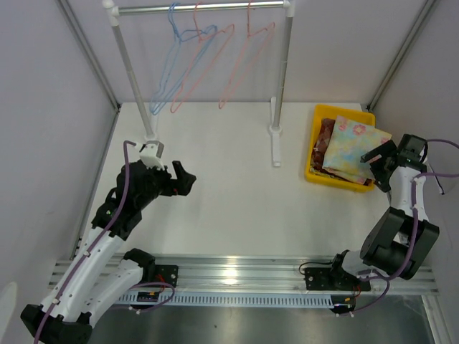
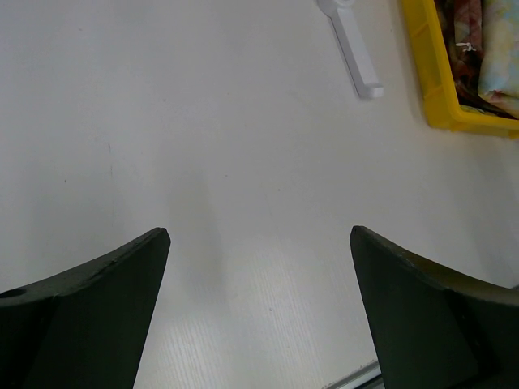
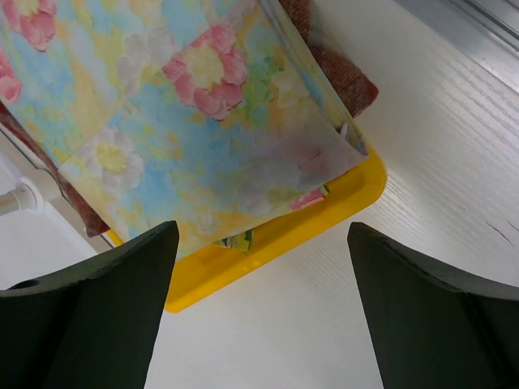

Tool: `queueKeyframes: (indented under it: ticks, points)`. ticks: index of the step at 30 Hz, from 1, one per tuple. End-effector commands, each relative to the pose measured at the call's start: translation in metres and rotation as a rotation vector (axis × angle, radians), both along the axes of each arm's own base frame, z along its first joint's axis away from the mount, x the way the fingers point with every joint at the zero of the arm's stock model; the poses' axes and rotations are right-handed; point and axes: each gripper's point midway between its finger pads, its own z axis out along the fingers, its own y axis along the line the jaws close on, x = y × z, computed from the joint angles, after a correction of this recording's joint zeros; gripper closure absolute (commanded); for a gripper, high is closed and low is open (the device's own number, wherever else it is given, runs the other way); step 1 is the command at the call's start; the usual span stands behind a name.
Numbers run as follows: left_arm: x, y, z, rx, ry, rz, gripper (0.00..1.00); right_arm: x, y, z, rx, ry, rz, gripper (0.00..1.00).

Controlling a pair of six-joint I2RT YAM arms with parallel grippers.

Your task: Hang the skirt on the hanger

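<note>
Left tool (image 1: 188,179), far left of the bin (image 1: 313,147), hangs over bare tabletop (image 1: 237,201) with jaws spread and nothing between them. Behind and left of the bin, four hangers (image 1: 204,66) (two blue, two pink) dangle from the rack (image 1: 208,7). Inside the bin lies the folded floral skirt (image 1: 353,149), over a dark red cloth (image 1: 326,136). Right tool (image 1: 376,161) hovers at the bin's right edge, jaws wide, empty.

Bright, even light (soft shadows)
</note>
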Motion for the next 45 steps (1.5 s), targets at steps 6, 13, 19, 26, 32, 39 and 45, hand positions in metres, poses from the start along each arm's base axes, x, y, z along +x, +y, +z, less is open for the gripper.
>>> queueKeyframes:
  ticks: [6,13,19,26,32,39,45]
  points:
    - [-0.002,-0.009,0.011,-0.032,-0.032,-0.046,0.01,0.007,-0.009,-0.012,-0.007,-0.015,-0.029,0.09]
    - [-0.002,-0.009,0.011,-0.033,-0.033,-0.046,0.01,0.027,-0.012,-0.012,0.012,-0.07,-0.037,0.2]
    - [-0.002,-0.009,0.011,-0.035,-0.032,-0.047,0.01,0.036,-0.018,-0.011,0.004,-0.069,-0.038,0.33]
    - [-0.002,-0.01,0.01,-0.034,-0.029,-0.048,0.01,0.045,-0.024,-0.008,-0.007,-0.064,-0.035,0.57]
    - [-0.001,-0.008,0.008,-0.029,-0.023,-0.04,0.01,0.061,-0.023,0.002,-0.007,-0.077,-0.019,1.0]
    - [0.0,-0.006,0.006,-0.021,-0.02,-0.029,0.01,0.097,0.041,0.103,-0.113,-0.21,0.174,1.0]
    - [0.002,-0.004,0.003,-0.007,-0.011,-0.013,0.01,0.099,0.185,0.204,-0.239,-0.357,0.48,1.0]
